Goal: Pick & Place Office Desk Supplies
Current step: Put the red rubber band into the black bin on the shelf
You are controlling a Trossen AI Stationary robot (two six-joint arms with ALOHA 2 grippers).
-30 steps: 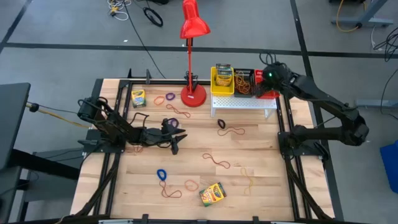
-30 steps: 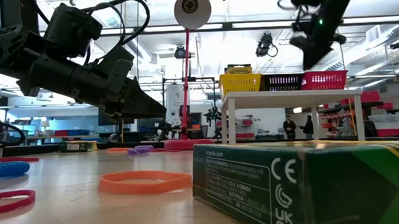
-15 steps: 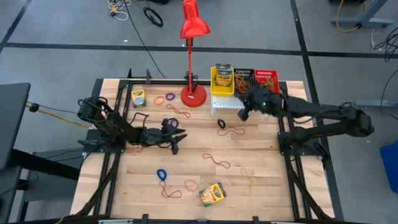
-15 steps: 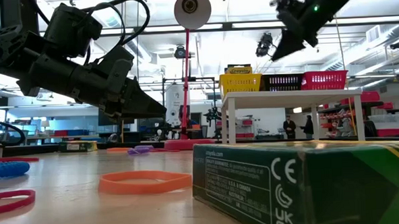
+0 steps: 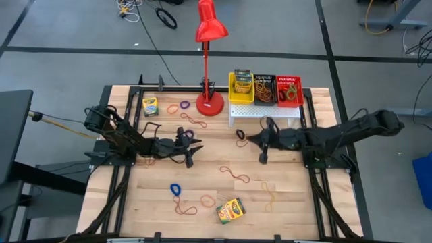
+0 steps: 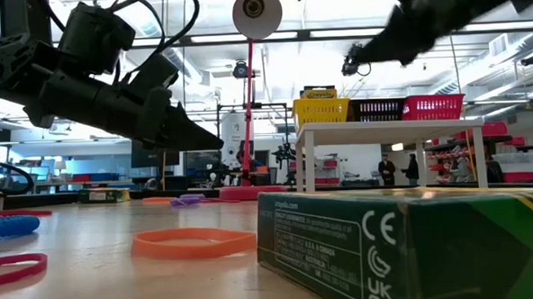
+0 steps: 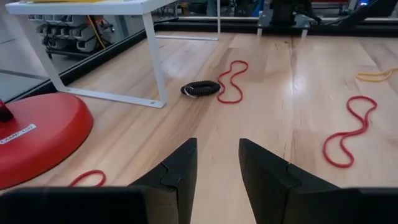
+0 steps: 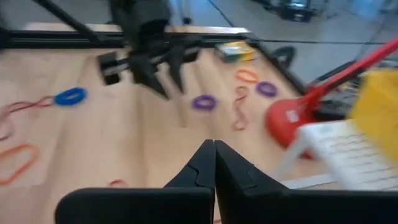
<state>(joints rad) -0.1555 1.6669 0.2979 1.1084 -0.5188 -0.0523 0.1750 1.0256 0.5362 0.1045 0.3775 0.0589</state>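
Observation:
One yellow-and-green crayon box (image 5: 231, 210) lies flat near the table's front edge, and another (image 5: 150, 106) lies at the far left. Rubber-band loops lie scattered on the wood: a black one (image 5: 241, 133), a red one (image 5: 253, 143), a purple one (image 5: 194, 133) and a blue one (image 5: 175, 190). My left gripper (image 5: 190, 146) hovers left of centre, open (image 7: 217, 171) with nothing between its fingers. My right gripper (image 5: 248, 138) hangs shut (image 8: 214, 158) and empty, above the black and red loops in front of the white stand (image 5: 264, 112).
A yellow basket (image 5: 241, 89) with crayon boxes, a black basket (image 5: 264, 89) and a red basket (image 5: 290, 91) with bands sit on the white stand. The red lamp's base (image 5: 210, 104) stands left of the stand. More loops (image 5: 235, 174) lie across the table's near half.
My right gripper has swung from above the red basket toward the table's left and near side. It has come down in front of the stand and tipped from pointing down to nearly level. My left gripper has rolled a little in place.

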